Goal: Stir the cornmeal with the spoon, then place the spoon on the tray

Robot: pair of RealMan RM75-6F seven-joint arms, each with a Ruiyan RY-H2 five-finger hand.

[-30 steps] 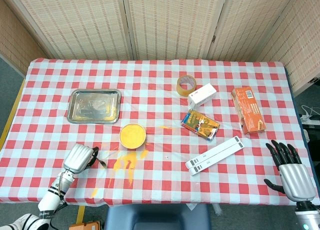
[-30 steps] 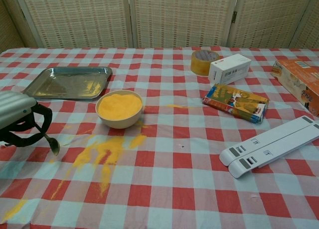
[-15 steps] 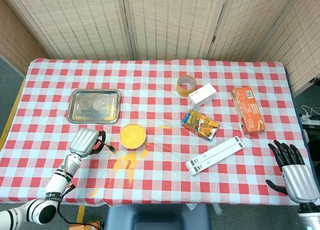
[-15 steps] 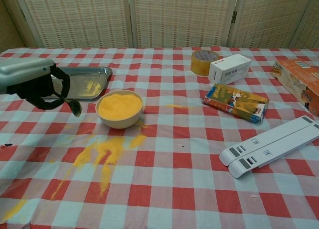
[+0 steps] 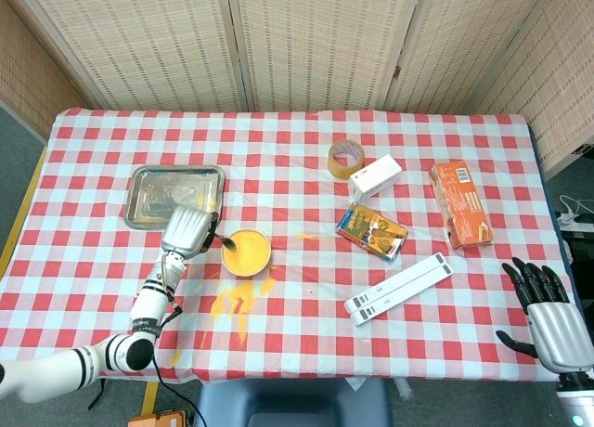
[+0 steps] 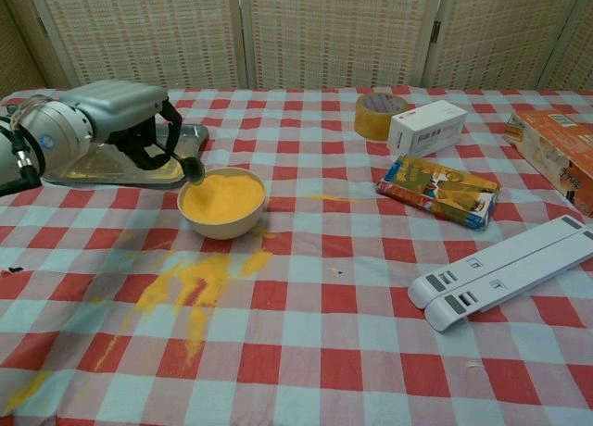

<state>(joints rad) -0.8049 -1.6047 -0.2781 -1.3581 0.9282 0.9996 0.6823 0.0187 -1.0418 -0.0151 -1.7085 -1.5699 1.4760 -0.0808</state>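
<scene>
The left robot hand (image 6: 130,120) holds the spoon (image 6: 185,164), its bowl angled down right at the far-left rim of the cornmeal bowl (image 6: 222,204); the right robot hand (image 5: 549,316) hangs spread, empty, far right.

A table (image 5: 278,148) in red-and-white check carries a metal tray (image 5: 174,196), bowl of cornmeal (image 5: 246,252), spilled meal (image 5: 237,302), tape roll (image 5: 345,158), white box (image 5: 376,176), orange carton (image 5: 458,204), colourful packet (image 5: 371,231) and what looks like a folded white stand (image 5: 399,289).

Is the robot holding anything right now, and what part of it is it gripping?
Yes: the left hand holds a spoon by its handle, the scoop end at the bowl's rim. The right hand holds nothing.
</scene>
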